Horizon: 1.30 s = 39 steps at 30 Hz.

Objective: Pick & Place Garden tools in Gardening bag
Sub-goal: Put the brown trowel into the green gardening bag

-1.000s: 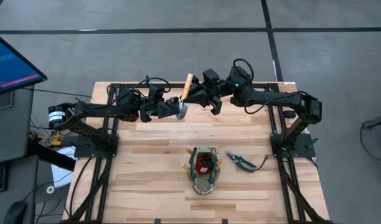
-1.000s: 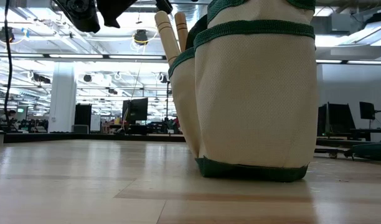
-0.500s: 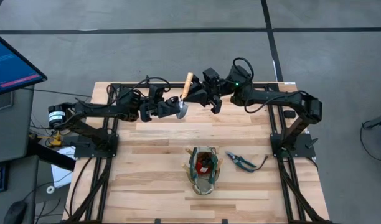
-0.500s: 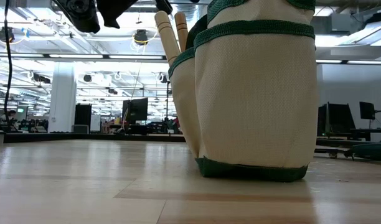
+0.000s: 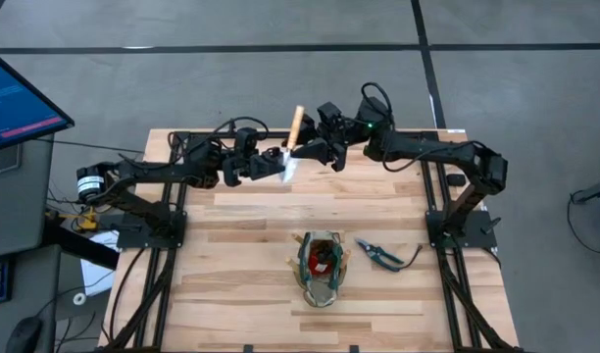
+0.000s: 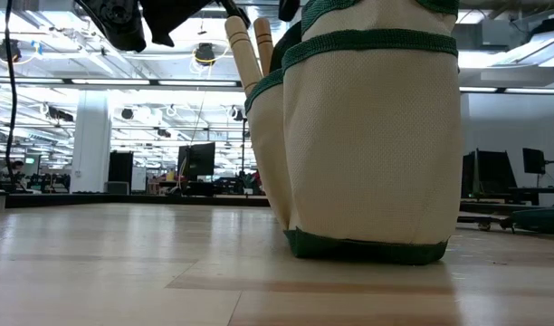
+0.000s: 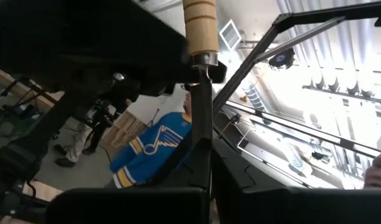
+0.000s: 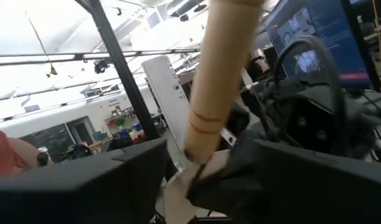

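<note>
- Left gripper (image 5: 277,165): clamped on the trowel (image 5: 291,147) blade, above the table's (image 5: 241,245) far edge.
- Right gripper (image 5: 308,149): fingers spread around the wooden handle, not gripping.

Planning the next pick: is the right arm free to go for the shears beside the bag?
Probably yes. The right end effector stands open beside the trowel, which the left end effector grips, and the shears lie uncovered right of the bag.
</note>
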Motion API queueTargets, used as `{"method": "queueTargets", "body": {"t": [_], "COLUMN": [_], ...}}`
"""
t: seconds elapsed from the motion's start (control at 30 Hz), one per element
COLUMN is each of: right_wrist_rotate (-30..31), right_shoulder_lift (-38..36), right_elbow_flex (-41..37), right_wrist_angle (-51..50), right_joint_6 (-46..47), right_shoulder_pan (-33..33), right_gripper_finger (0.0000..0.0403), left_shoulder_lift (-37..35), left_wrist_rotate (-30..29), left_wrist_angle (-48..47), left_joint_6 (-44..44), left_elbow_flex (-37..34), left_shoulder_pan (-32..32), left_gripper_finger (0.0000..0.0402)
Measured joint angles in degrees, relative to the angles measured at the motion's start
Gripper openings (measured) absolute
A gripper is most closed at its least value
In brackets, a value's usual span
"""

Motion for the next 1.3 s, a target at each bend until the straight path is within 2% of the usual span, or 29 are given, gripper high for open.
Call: {"method": "queueTargets", "body": {"t": [0.1,0.2,0.33,0.57,0.73,0.8,0.93,1.1,1.2,1.3], "right_wrist_rotate": [-0.2,-0.8,-5.9,-13.7,-12.9,-8.4,8.0,26.6,35.7,44.2], "right_shoulder_lift": [0.0,0.0,-0.3,-6.9,-14.7,-18.0,-23.1,-25.3,-24.8,-22.4], "right_elbow_flex": [0.0,0.0,0.0,0.0,0.0,0.1,0.1,0.1,0.1,0.0], "right_wrist_angle": [0.2,0.1,-2.0,-18.8,-36.7,-46.0,-60.0,-64.1,-64.6,-65.4], "right_joint_6": [0.7,0.7,0.9,-2.5,-12.4,-19.1,-35.2,-54.2,-66.2,-77.4], "right_shoulder_pan": [-0.6,-1.2,-2.8,-8.3,-12.5,-13.6,-12.6,-4.9,0.6,5.3], "right_gripper_finger": [0.0246,0.0247,0.0238,0.0217,0.0207,0.02,0.0183,0.0169,0.0174,0.0196], "left_shoulder_lift": [0.0,0.0,-0.1,-0.1,-0.1,-0.1,-0.2,0.1,1.0,1.2], "left_wrist_rotate": [0.1,0.3,0.3,0.3,-1.6,-3.4,-7.7,-11.3,-11.3,-11.3], "left_wrist_angle": [0.1,0.2,0.3,0.3,0.3,0.1,-6.2,-16.1,-16.9,-16.6], "left_joint_6": [0.0,0.1,-0.5,-5.3,-9.4,-11.7,-20.6,-31.3,-37.7,-43.4], "left_elbow_flex": [0.0,0.0,0.0,0.0,0.0,0.0,0.1,0.1,0.1,0.1], "left_shoulder_pan": [0.0,0.0,0.8,4.2,7.2,8.3,10.6,12.2,12.9,12.9], "left_gripper_finger": [0.0002,0.0002,0.0002,0.0002,0.0002,0.0002,0.0002,0.0002,0.0002,0.0002]}}
